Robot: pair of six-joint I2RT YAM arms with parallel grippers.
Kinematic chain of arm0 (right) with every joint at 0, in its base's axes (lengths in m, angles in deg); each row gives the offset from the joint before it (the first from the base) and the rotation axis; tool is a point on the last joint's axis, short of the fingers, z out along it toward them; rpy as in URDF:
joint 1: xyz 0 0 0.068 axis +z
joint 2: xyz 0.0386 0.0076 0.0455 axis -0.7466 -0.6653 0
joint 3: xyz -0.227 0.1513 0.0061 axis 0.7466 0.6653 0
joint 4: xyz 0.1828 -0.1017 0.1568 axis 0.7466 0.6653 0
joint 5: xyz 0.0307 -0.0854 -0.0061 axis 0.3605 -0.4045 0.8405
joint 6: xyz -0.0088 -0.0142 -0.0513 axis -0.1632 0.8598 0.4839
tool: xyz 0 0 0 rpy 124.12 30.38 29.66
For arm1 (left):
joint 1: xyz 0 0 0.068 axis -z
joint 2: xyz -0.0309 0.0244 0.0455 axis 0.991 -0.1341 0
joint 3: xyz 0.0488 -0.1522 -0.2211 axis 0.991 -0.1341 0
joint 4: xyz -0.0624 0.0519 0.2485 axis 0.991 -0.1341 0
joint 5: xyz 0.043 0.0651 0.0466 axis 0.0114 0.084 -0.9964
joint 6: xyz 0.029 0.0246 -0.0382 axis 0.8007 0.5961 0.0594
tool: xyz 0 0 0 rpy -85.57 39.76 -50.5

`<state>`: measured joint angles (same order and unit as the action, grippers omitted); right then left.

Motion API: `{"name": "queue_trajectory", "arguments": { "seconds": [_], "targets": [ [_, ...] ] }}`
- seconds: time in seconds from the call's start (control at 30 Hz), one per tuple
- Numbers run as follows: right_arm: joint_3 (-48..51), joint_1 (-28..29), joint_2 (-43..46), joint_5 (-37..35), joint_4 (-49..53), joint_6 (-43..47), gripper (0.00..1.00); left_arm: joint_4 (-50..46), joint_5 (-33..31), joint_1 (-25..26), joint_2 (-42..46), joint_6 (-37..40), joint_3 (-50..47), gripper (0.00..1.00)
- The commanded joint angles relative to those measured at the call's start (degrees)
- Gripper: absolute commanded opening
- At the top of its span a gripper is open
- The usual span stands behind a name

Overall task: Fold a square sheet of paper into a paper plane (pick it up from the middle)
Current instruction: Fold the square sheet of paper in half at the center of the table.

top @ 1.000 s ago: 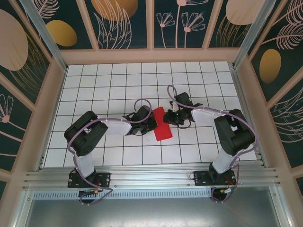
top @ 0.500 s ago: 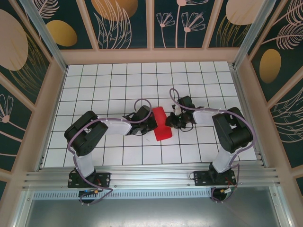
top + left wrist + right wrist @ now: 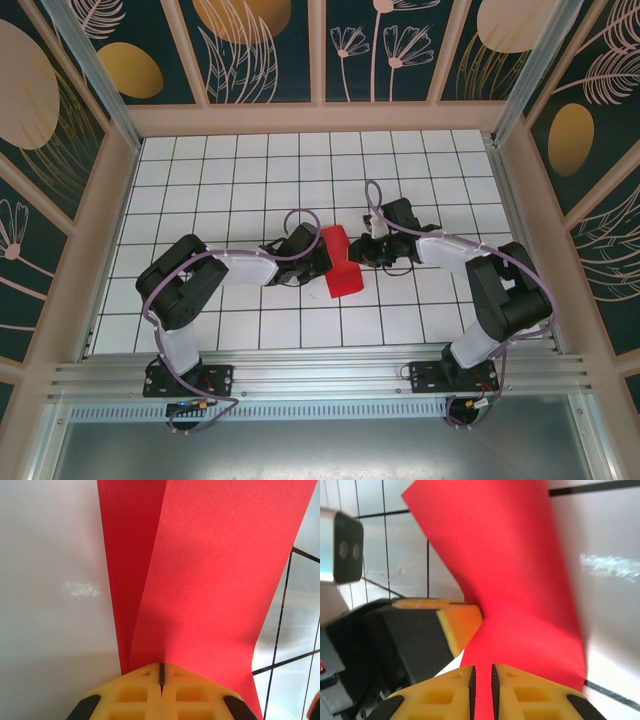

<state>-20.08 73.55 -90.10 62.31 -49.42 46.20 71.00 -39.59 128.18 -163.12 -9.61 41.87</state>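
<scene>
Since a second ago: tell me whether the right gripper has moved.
Yes. Against the table grid, the right gripper has shifted slightly right, and is at the right edge of the red paper, part open.

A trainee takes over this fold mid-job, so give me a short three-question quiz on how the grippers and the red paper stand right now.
1. True or false: the left gripper is shut on the red paper.
2. Pick one. The right gripper is: A, part open at an edge of the red paper; B, parked against the back wall; C, hovering wide open over bare tiles, far from the paper.
3. Fill in: seen from the left wrist, the paper is not one flat layer; it is ____ along a crease.

Key: 1 true; 2 A; 3 folded.
</scene>
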Motion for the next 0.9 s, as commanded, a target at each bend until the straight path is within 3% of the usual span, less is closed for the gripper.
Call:
{"name": "queue_trajectory", "arguments": {
  "seconds": [0.0, 0.33, 0.67, 0.87],
  "targets": [
    [2.8, 0.2, -0.9, 2.2, 1.9, 1.2, 0.20, -5.1, -1.2, 0.3, -3.7, 1.1, -1.3, 0.01],
    [4.5, 0.2, -3.7, -4.4, 4.1, 0.3, 0.21, -5.1, -1.1, 0.3, -3.7, 1.3, -1.2, 0.01],
    [5.3, 1.5, 0.8, 1.2, 2.7, 0.2, 0.21, -4.9, -1.0, 0.3, -3.8, 1.5, -1.7, 0.01],
    [9.1, 1.5, -3.1, -2.1, 1.6, -1.6, 0.20, -4.8, -0.9, 0.3, -3.9, 1.3, -1.4, 0.01]
  ]
}}
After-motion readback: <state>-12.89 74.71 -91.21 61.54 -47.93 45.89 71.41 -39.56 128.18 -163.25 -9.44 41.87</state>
